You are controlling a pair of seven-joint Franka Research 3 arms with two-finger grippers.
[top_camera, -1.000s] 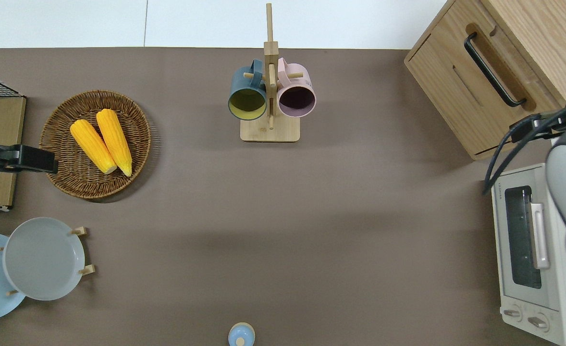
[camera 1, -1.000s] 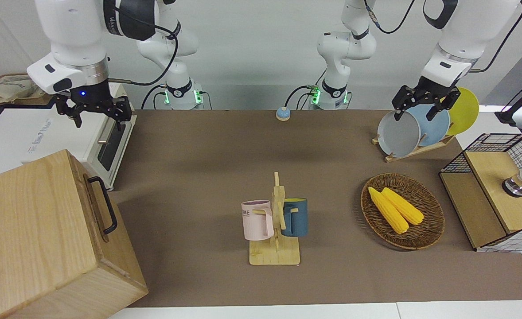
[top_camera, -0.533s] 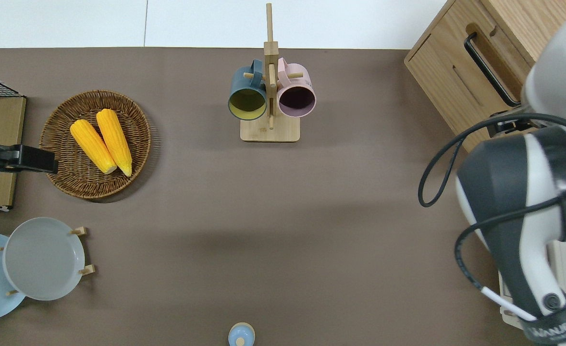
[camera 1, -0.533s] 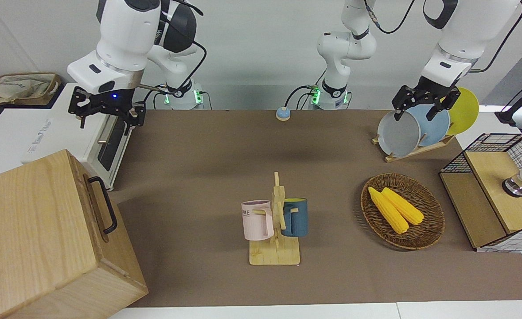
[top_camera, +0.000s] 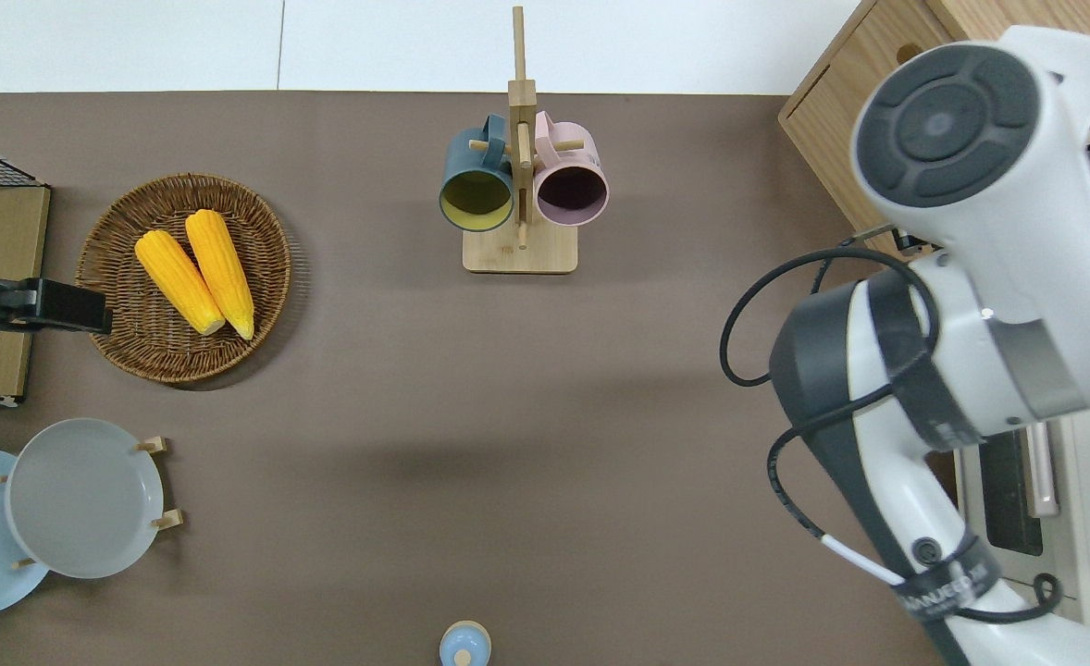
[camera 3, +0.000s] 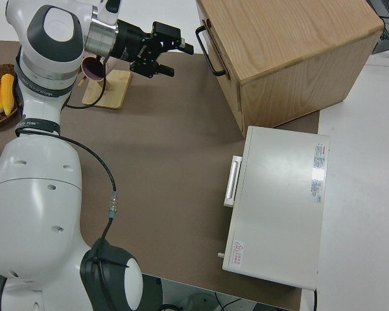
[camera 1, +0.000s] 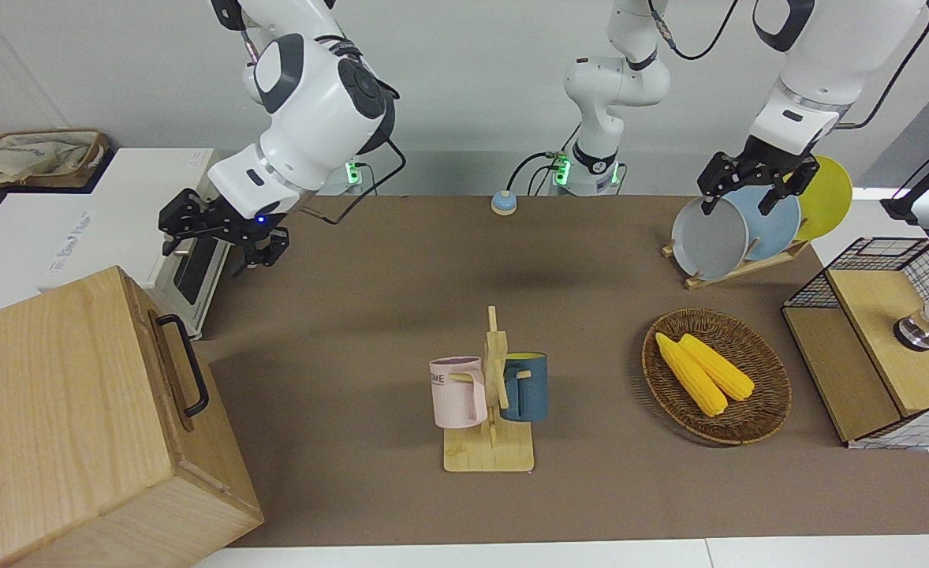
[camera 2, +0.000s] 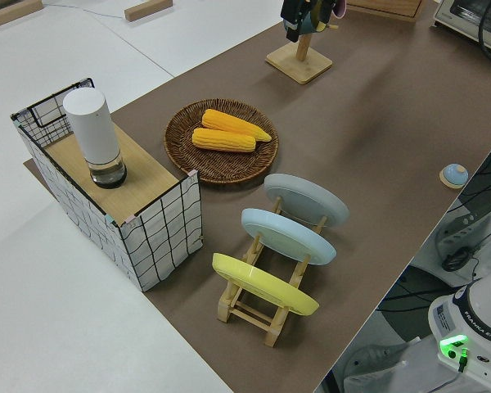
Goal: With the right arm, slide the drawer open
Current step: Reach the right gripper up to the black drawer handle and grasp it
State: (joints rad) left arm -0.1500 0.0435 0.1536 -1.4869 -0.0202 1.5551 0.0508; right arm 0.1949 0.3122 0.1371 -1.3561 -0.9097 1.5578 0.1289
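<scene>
The right gripper (camera 1: 216, 241) hangs in the air with its fingers apart and nothing between them, a small blue light showing at its wrist. In the overhead view the right arm (top_camera: 971, 305) covers the gripper completely, so what it is over cannot be read there. In the right side view the gripper (camera 3: 165, 50) points toward the box (camera 3: 292, 55), clear of it and short of the handle (camera 3: 207, 50). The toaster oven (camera 1: 188, 268) sits close by the gripper in the front view, its door partly hidden by the fingers.

The drawer (camera 1: 174, 371) is shut, flush in the front of the box at the right arm's end of the tabletop (camera 1: 370, 315), farther from the robots than the toaster oven. Its black bar handle is untouched. The overhead view shows only a corner of the box; the arm blocks the handle there.

Well away toward the middle stands a mug rack (camera 1: 490, 410) with a pink and a blue mug. Toward the left arm's end lie a basket (camera 1: 717, 377) with two corn cobs, a plate rack (camera 1: 736, 229) and a wire-grid cabinet (camera 1: 878, 339), cut off at the frame edge.

The left gripper (camera 1: 752, 185) is parked, fingers apart.
</scene>
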